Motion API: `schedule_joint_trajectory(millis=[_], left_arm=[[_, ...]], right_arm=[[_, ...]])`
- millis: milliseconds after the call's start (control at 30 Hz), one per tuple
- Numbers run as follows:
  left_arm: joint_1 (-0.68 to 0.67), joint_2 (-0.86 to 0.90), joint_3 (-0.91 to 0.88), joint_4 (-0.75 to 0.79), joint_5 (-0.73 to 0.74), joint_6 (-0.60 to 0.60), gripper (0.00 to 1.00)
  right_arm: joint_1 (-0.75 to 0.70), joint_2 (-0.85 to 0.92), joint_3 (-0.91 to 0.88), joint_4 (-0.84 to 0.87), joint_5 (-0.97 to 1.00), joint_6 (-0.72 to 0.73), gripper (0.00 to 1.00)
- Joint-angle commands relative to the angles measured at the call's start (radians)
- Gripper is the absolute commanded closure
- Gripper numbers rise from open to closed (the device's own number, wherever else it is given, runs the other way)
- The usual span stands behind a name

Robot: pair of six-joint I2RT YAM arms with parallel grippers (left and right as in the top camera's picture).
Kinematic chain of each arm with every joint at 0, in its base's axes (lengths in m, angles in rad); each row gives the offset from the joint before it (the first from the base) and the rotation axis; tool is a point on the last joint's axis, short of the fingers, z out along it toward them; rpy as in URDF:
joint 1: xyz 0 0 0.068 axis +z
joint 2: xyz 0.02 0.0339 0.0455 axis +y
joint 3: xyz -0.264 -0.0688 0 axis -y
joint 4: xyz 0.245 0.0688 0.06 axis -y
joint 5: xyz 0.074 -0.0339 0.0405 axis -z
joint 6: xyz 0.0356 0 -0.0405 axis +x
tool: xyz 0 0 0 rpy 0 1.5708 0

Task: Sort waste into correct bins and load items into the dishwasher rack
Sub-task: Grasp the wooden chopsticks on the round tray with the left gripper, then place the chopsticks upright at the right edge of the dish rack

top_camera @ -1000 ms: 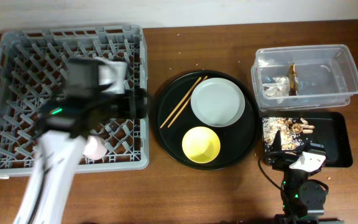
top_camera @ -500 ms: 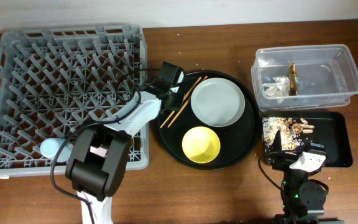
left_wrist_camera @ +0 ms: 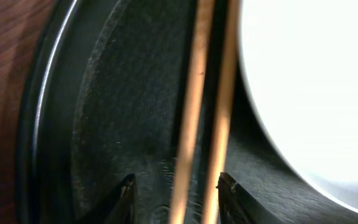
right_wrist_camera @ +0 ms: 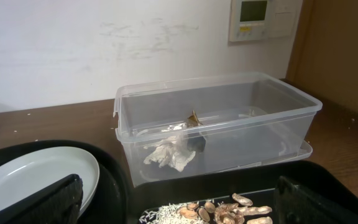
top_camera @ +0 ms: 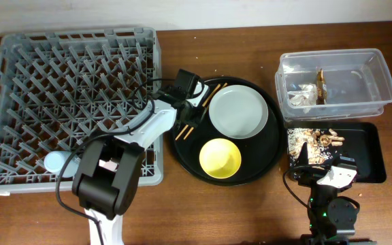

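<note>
The step in hand is picking up the chopsticks for the rack. The waste looks already sorted, with the napkin and wrapper in the tub and the scraps on the flat tray. The left claw is spread, one finger on either side of the two sticks. They lie side by side on the round tray, just beside the plate. Next, I judge, the claw needs to settle low and close on both sticks together. They are thin and lie flat, so one could slip out, and the finger nearer the plate has little room before its rim. The left wrist view shows this straddle and the narrow gap to the plate, but nothing of where the sticks must go. The overhead view supplies that: the rack sits to the left on the desk with a blue cup in its near corner, and the bowl and plate wait on the round tray. There, though, the arm hides the fingers. The right claw is released and empty, fingers wide, parked over the flat tray and facing the tub.
</note>
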Motion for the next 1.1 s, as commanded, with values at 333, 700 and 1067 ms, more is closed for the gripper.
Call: schedule_joint_trajectory(millis=[333,700,1067], left_arm=[[0.002,-0.045,0.207,-0.315,0.040,-0.087,1.00],[0.220,-0.143,0.257,-0.510,-0.159,-0.432,0.99],[0.186,-0.132,0.352,-0.594,0.024,-0.341,0.71]], right_arm=[[-0.006,-0.006,-0.009,-0.003,-0.002,0.007,0.02],[-0.006,-0.006,-0.009,-0.003,-0.002,0.007,0.02],[-0.006,-0.006,-0.009,-0.003,-0.001,0.007,0.01]])
